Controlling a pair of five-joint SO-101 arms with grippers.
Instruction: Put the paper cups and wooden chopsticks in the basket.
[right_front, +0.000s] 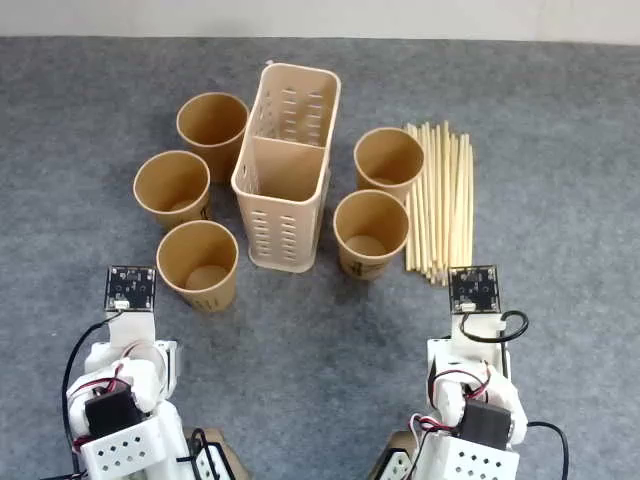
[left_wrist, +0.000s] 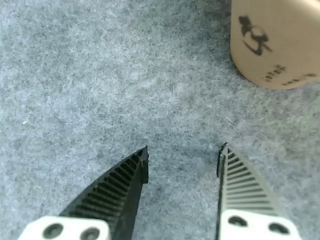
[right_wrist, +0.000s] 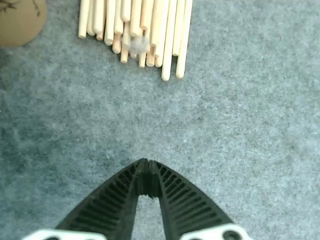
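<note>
Basket (right_front: 283, 228): we count five paper cups (right_front: 198, 262) flanking it, wooden chopsticks (right_front: 441, 200) beside two. Left gripper (left_wrist: 184, 150) jaws spread, empty; right gripper (right_wrist: 147, 165) jaws closed, empty.

bright, even light from above, soft faint shadows beside the paper cups (right_front: 198, 262)

High cam looks down at a slant on the tabletop (right_front: 560, 100). Wrist cams ride low and close, aimed down past the left gripper (left_wrist: 185, 147) and right gripper (right_wrist: 146, 162). With it they share a paper cup (left_wrist: 272, 42) and the near ends of the wooden chopsticks (right_wrist: 135, 25).
</note>
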